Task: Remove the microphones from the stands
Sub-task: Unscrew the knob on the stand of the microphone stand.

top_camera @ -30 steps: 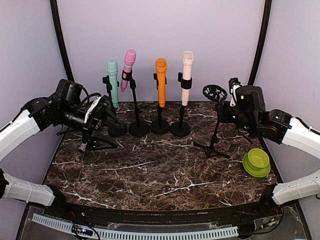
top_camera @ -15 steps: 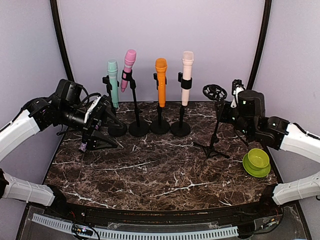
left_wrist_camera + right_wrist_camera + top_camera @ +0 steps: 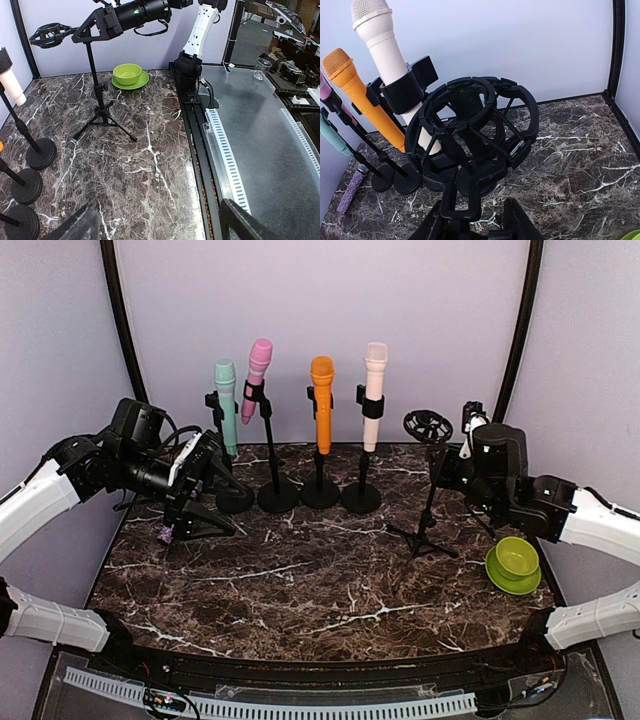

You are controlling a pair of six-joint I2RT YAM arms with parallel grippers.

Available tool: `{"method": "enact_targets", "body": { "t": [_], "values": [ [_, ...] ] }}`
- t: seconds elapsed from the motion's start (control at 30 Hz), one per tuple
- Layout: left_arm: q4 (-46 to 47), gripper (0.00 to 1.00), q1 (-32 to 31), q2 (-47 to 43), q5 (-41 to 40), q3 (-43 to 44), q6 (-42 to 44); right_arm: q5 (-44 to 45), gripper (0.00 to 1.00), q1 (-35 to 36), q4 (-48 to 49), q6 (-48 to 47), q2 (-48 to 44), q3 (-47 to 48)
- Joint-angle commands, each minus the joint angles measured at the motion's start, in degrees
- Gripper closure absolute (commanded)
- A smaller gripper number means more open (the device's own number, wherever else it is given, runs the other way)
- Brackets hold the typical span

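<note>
Left claw (image 3: 159, 206) spread wide and empty. Right claw (image 3: 475, 216) flanks the stem of the bare shock-mount stand (image 3: 470, 130), grip not discernible. Teal microphone (image 3: 226, 405) stands clipped upright just beyond the left claw. It is probably light, rigid and smooth-barrelled, best pinched above its clip (image 3: 213, 400).

left gripper (image 3: 157, 214) fingers spread wide at bottom edge, marble table (image 3: 150, 120), tripod stand (image 3: 100, 107) with ring mount (image 3: 49, 36), green bowl (image 3: 127, 73) on plate (image 3: 143, 80) behind it, 3 round bases (image 3: 41, 152) at left, right arm (image 3: 135, 11) overhead
</note>
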Motion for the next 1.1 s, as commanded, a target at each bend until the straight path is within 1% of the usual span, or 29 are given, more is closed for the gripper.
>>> {"method": "enact_targets", "body": {
  "t": [0.0, 0.07, 0.1, 0.13, 0.2, 0.27, 0.33, 0.5, 0.57, 0.67, 0.77, 0.87, 1.0, 1.07],
  "values": [
    [-1.5, 0.15, 0.4, -0.9, 0.4, 0.8, 0.3, -7.2, 0.44, 1.7, -21.3, 4.9, 5.8, -3.0],
    [-1.7, 0.15, 0.4, -1.1, 0.2, 1.0, 0.3, -4.3, 0.25, 2.8, -21.6, 4.6, 3.9, -1.0],
    [-1.9, 0.14, 0.5, -1.1, 0.2, 1.2, 0.2, -3.2, 0.18, 3.0, -21.0, 4.2, 2.3, -0.1],
    [-2.0, 0.13, 0.4, -1.1, 0.0, 1.4, 0.1, -2.7, 0.13, 3.0, -19.8, 3.3, 0.4, 0.4],
    [-2.1, 0.13, 0.4, -0.9, 0.0, 1.7, -0.2, -2.8, 0.08, 3.1, -17.9, 2.2, -2.8, 1.0],
    [-2.0, 0.12, 0.6, -0.7, 0.1, 2.0, -0.4, -3.8, 0.08, 3.2, -18.3, 2.5, -4.1, 1.1],
    [-2.0, 0.12, 0.7, -0.5, 0.1, 2.2, -0.5, -4.4, 0.10, 3.6, -19.7, 4.3, -4.3, -0.1],
    [-1.4, 0.12, 0.7, -0.2, 0.7, 2.6, -1.2, -3.6, 0.17, 5.1, -19.1, 10.7, -5.9, -7.0],
    [-1.6, 0.12, 0.7, 0.0, 0.7, 2.8, -1.2, -1.4, 0.20, 4.8, -20.6, 14.0, -6.3, -8.1],
    [-1.9, 0.12, 0.7, 0.1, 0.7, 3.0, -1.1, 0.4, 0.21, 1.9, -22.8, 18.0, -6.5, -7.4],
    [-1.7, 0.12, 0.7, 0.2, 0.9, 2.9, -1.0, -2.9, 0.20, -4.4, -22.1, 19.2, -5.8, -3.6],
    [-1.6, 0.12, 0.7, 0.1, 1.1, 2.7, -1.0, -8.4, 0.18, -7.7, -18.4, 16.2, -3.3, 3.1],
    [-1.9, 0.12, 0.7, 0.0, 0.9, 2.6, -0.4, -12.6, 0.17, -13.5, -21.1, 14.3, 4.6, 15.8],
    [-2.0, 0.12, 0.7, -0.1, 0.9, 2.5, -0.1, -14.0, 0.18, -17.8, -22.7, 14.0, 9.7, 21.6]
  ]
}}
